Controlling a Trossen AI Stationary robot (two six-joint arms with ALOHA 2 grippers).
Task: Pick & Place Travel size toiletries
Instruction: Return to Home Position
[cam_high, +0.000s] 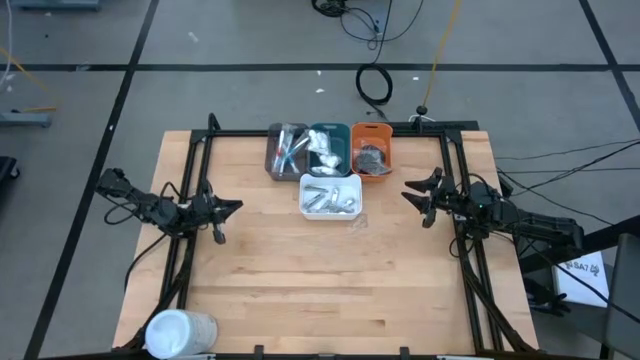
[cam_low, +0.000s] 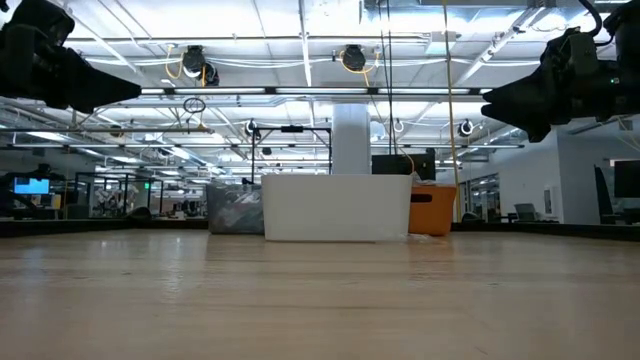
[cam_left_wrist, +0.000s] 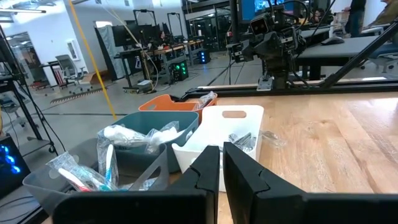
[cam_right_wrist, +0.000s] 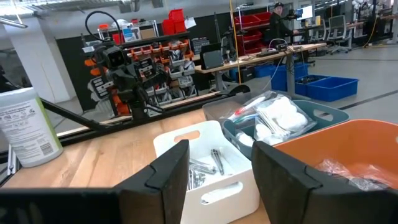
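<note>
Right gripper (cam_right_wrist: 221, 149) hovering, fingers spread, before white tray (cam_right_wrist: 242, 180); silver nail cutters (cam_right_wrist: 202, 167) lying inside; teal tray (cam_right_wrist: 329, 115), orange tray (cam_right_wrist: 348, 140) sitting beside.

Bright, even light is coming down from above onto the pale wooden tabletop (cam_high: 300, 280). The dark left arm (cam_high: 160, 210) and dark right arm (cam_high: 500, 215) are throwing only faint, soft shadows across it. In the low view, long white ceiling strip lights (cam_low: 230, 50) are glaring, so both arms are showing as black silhouettes near the top corners. In the left wrist view, small glints are sparkling on the clear-wrapped blue and pink-tipped sticks (cam_left_wrist: 109, 163).
</note>
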